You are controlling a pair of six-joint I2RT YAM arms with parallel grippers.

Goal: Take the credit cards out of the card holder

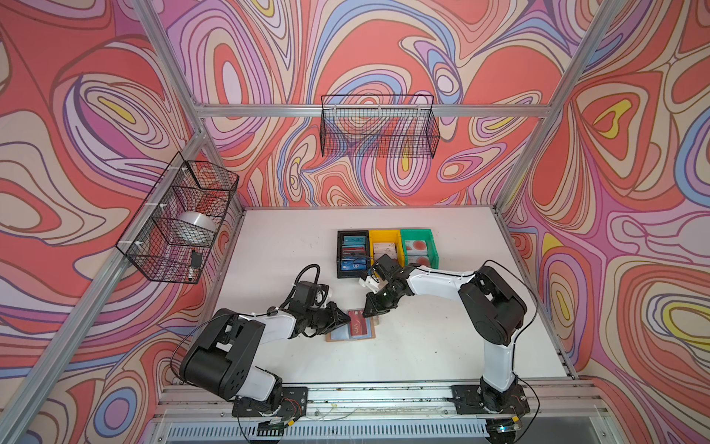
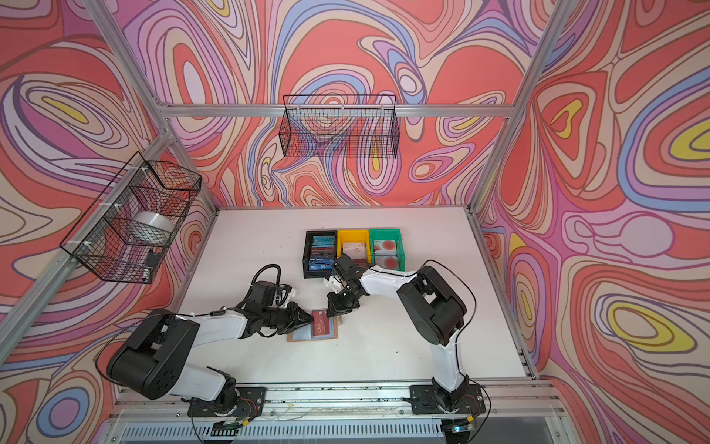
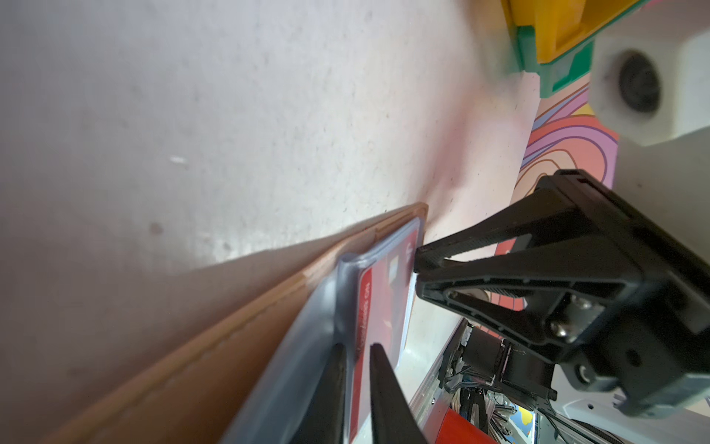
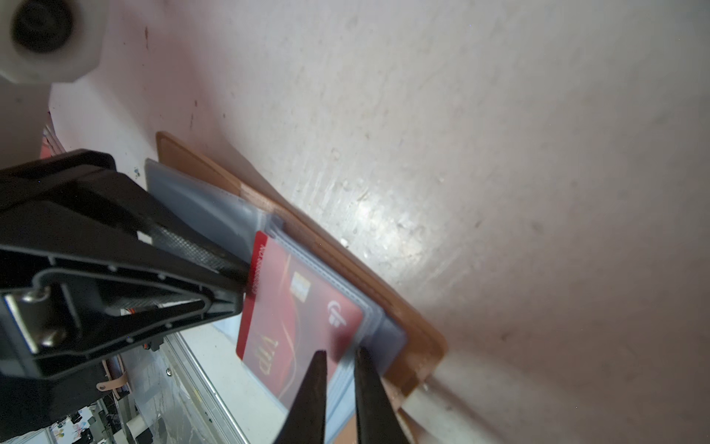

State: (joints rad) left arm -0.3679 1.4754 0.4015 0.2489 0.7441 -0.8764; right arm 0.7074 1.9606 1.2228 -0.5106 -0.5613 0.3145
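1. The card holder lies open on the table, long axis left-right.
2. The dark red card sticks out diagonally; the left gripper straddles its edge, can't tell if it's actually gripping.
3. The right gripper straddles the card holder's sleeve.

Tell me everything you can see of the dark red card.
The dark red card is thin, glossy plastic with gold VIP lettering, a chip, a white logo and a brighter edge stripe. It lies askew, partly out of a clear sleeve of the open tan card holder. The left gripper straddles its free end; the right gripper straddles the sleeved end.
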